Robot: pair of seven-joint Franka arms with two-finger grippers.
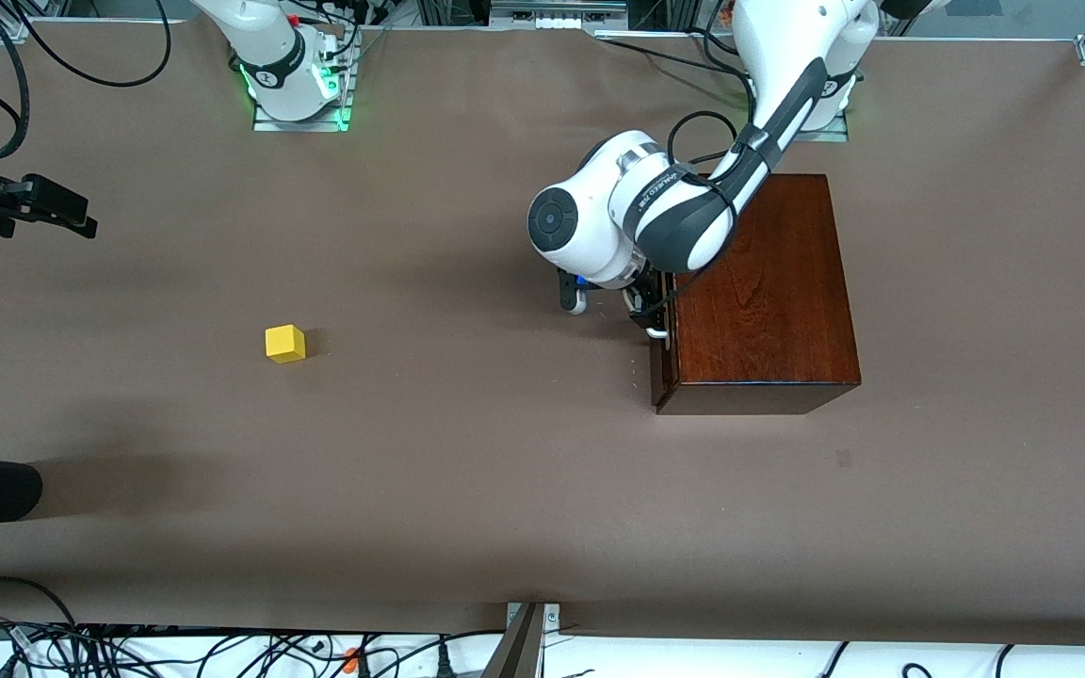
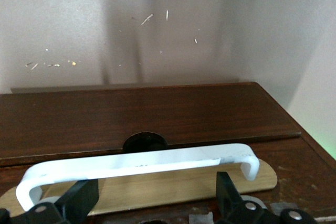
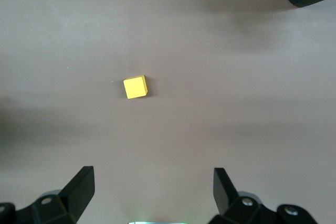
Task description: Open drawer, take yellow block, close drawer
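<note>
Drawer station, two arms

Drawer (image 1: 665, 363): shut in the mahogany box (image 1: 764, 282), front toward the right arm's end. Left gripper (image 2: 152, 195): jaws spread along the white handle (image 2: 136, 163), not clamped. Yellow block (image 1: 285, 343): on the table (image 1: 467, 490), well apart from the box. Right gripper (image 3: 152, 190): wide open, empty, high over the block.

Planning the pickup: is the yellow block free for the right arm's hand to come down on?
Probably yes: the yellow block sits alone on bare table, and the right hand is open above it.
</note>
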